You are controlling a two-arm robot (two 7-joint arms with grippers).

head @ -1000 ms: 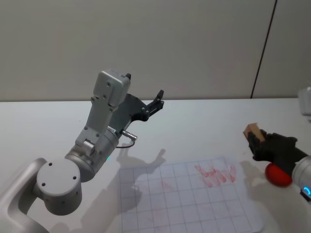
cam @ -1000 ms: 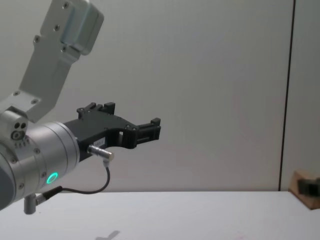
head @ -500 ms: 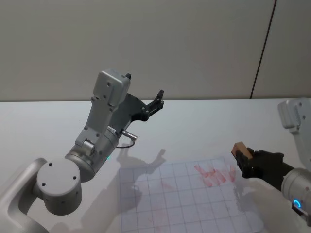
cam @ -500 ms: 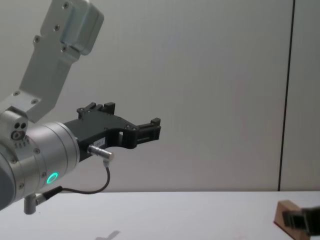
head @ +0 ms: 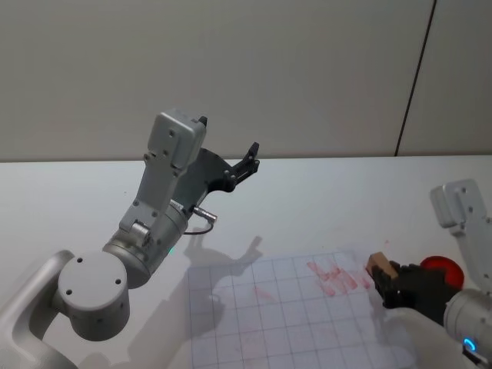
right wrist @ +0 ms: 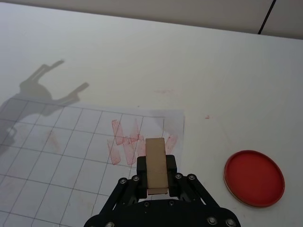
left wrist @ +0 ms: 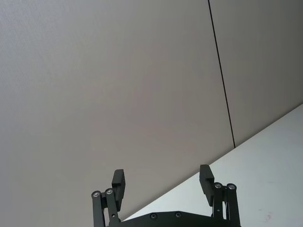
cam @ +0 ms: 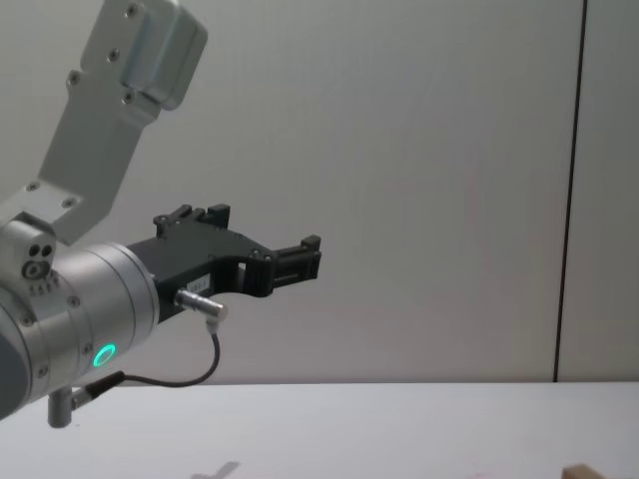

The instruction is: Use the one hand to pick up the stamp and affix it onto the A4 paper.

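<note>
The left gripper (left wrist: pixel 162 180) is held raised above the left part of the counter (head: pixel 323 207), pointed at the wall, well apart from the task's things. Its fingers are seen apart and nothing is held between them. It is judged to be parked.

The A4 paper (head: pixel 269 323), a gridded sheet, is laid flat on the counter in front of the robot. A cluster of red marks (right wrist: pixel 127 141) is noted near its far right corner, and fainter red traces are noted nearer its middle.

The stamp (right wrist: pixel 156 163), a small wooden block, is clamped between the fingers of the right gripper (head: pixel 387 281), which is reached in from the right. In the right wrist view the block is seen over the right part of the paper, just beside the red marks. In the chest view its upper corner is seen low, close to the counter. The inked face is hidden, so it cannot be told whether it is touching the sheet.

A red ink pad (right wrist: pixel 254 178) is lying on the counter just off the right side of the paper, near the right gripper.

Progress is assessed as follows. Pick-up is done and the stamp is positioned at the sheet. The pressing is judged to be the step in hand. A fresh impression cannot be confirmed. Lifting clear is outstanding.
</note>
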